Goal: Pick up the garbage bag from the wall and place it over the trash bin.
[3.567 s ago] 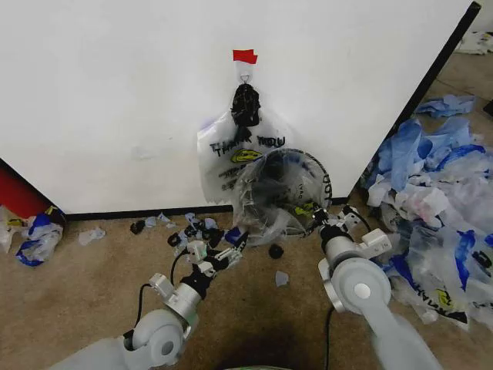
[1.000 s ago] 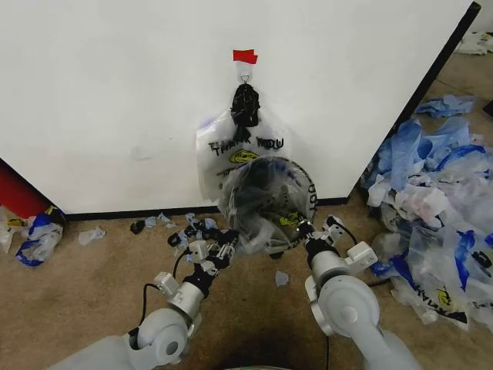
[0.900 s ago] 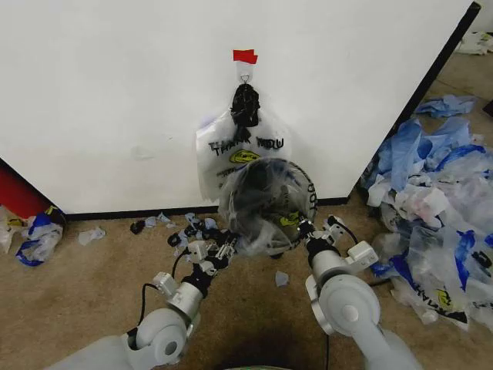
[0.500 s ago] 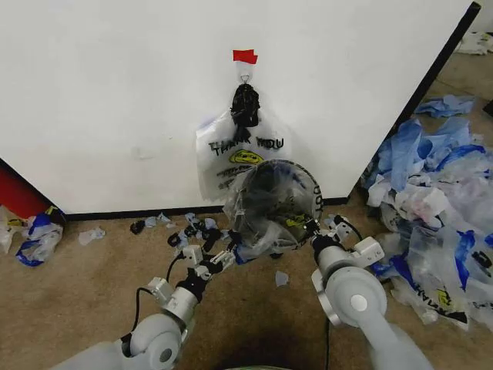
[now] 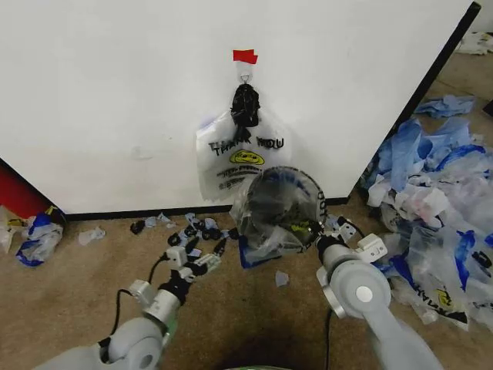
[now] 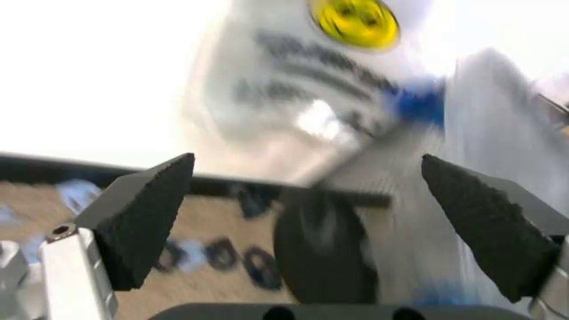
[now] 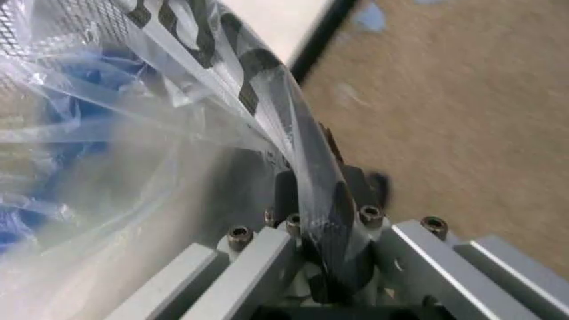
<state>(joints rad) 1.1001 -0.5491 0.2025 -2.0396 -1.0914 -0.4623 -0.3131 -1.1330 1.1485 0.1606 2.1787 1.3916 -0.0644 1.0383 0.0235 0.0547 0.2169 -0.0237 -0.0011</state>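
Step in hand: fitting a bag onto the trash bin point(image 5: 281, 202) — right pincer point(image 7: 322, 257) was clamped on its rim and plastic film, bin tipped near the wall point(image 5: 115, 92). Left pincer point(image 5: 197, 260) was spread wide, empty, just beside the bin. Another garbage bag point(image 5: 243, 158) hung on the hook, above. Next, probably: right pincer sets the bin down and lets go.

Place: a makeshift robot test area.
Backdrop: freestanding white wall point(image 5: 115, 100) panel, red tape point(image 5: 245, 55) above a hook.
Floor: brown carpet point(image 5: 69, 277), heaped blue plastic bags point(image 5: 431, 169).
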